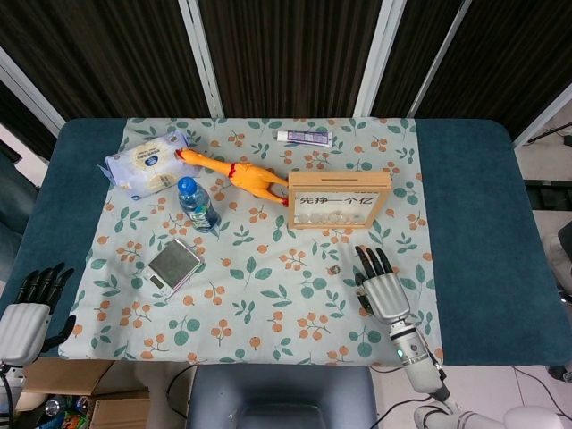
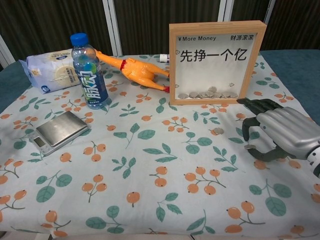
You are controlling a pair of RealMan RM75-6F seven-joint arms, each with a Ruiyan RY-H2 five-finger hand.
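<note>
In the head view, the right robot hand (image 1: 384, 291) lies flat on the floral cloth (image 1: 268, 313) in front of the wooden coin frame (image 1: 339, 199), fingers stretched out and a small coin (image 1: 333, 269) held between thumb and finger; another small coin sits just left of its fingertips, apart from them. The left robot hand (image 1: 27, 313) hovers off the desk (image 1: 474, 223) edge, far left of the frame, fingers apart, empty. In the chest view, the right robot hand (image 2: 280, 131) rests below and right of the frame (image 2: 216, 61), with a coin (image 2: 218, 131) held between its thumb and finger. The left robot hand is not visible here.
</note>
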